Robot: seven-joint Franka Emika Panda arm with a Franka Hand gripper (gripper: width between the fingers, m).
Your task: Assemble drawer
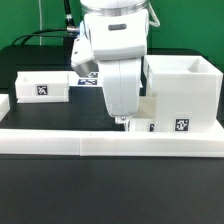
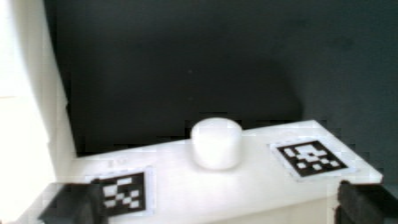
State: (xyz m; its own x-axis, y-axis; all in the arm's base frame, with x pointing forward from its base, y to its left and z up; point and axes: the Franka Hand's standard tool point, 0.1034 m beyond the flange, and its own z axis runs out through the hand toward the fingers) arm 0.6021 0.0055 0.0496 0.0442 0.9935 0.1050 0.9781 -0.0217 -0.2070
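A small white drawer tray (image 2: pixel 196 170) with a rounded knob (image 2: pixel 215 143) and two square tags lies right under my gripper (image 2: pixel 217 205). The gripper is open, with one dark fingertip (image 2: pixel 71 205) beyond each end of the tray's front face. In the exterior view the gripper (image 1: pixel 126 121) points down just behind the front rail, beside the large hollow cube casing (image 1: pixel 186 92) on the exterior view's right. The tray's tagged face (image 1: pixel 165 127) shows at the casing's foot. A second tagged tray (image 1: pixel 40 87) lies on the exterior view's left.
A long low white rail (image 1: pixel 100 142) runs across the front of the black table. The marker board (image 1: pixel 84 82) lies behind the arm. The low white rail runs close beside the tray in the wrist view.
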